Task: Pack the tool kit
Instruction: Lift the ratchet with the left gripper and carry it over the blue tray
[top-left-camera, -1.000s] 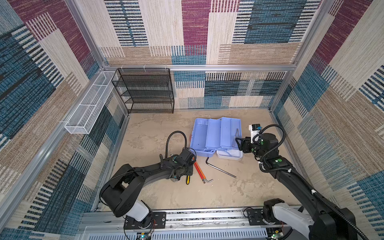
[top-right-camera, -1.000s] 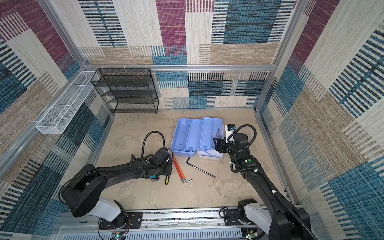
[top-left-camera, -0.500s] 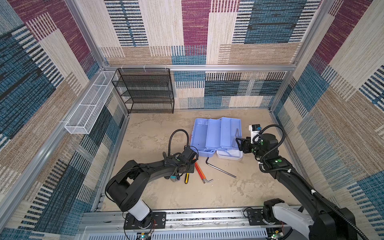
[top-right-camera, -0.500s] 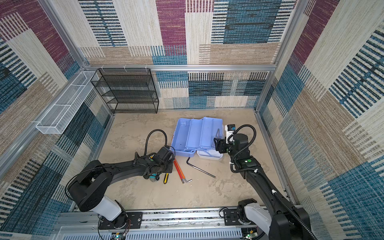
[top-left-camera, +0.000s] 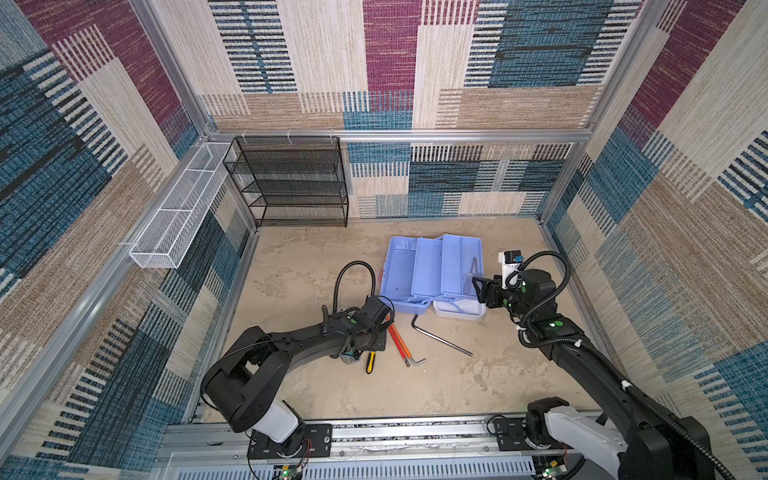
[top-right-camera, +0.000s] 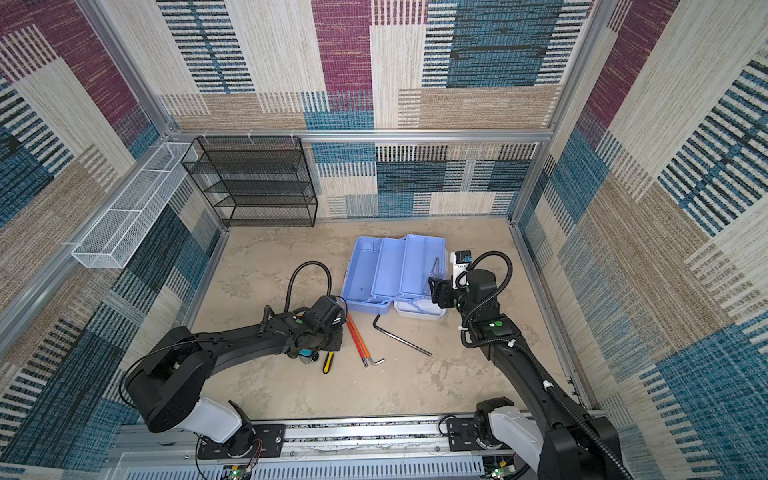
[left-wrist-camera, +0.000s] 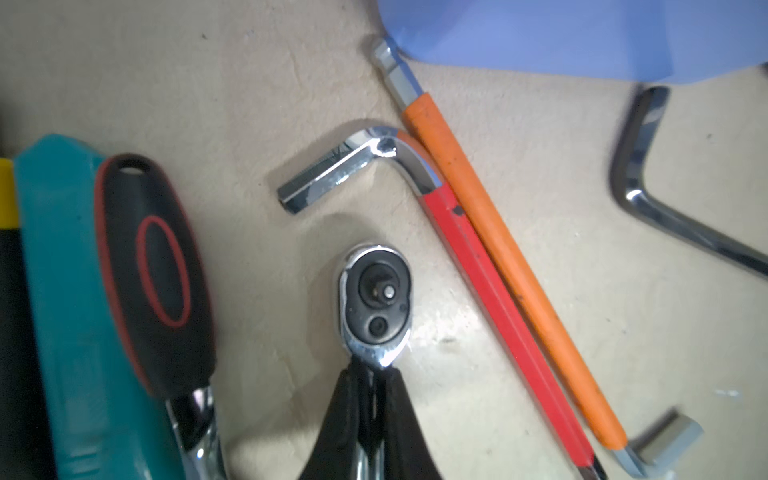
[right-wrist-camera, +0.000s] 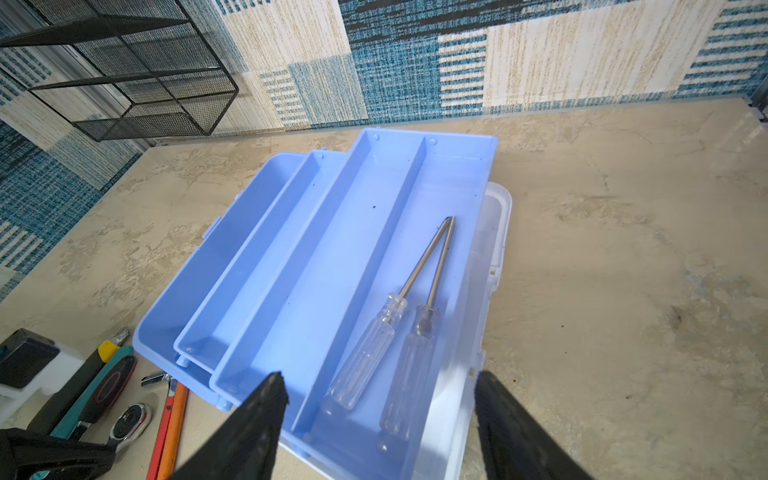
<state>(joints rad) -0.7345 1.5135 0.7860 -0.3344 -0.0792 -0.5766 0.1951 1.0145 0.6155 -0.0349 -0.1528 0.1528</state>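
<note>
The tool kit (top-left-camera: 432, 270) lies open on the table (top-left-camera: 316, 266) with its blue trays fanned out, and two clear screwdrivers (right-wrist-camera: 374, 340) rest in the tray nearest the right pincer (right-wrist-camera: 380, 376), which hangs above the kit's near end with its jaws spread wide and empty. Just off the kit's near corner the left pincer (left-wrist-camera: 372, 382) is clamped on the ratchet (left-wrist-camera: 376, 307), right behind its head. That grip looks risky: the long handle may swing or twist in the jaws once lifted, and the tool could slip out. The head also sits near the red hex key (left-wrist-camera: 478, 257) and orange hex key (left-wrist-camera: 498, 232), so a careless lift may drag them against the kit. The light plastic trays could shift or tip under a dropped ratchet, and both arms may crowd each other over the kit. The table is matte, mottled beige; woven patchwork panels in blue, maroon and cream wall it in, with a black mesh rack (top-left-camera: 291, 183) well beyond the kit
</note>
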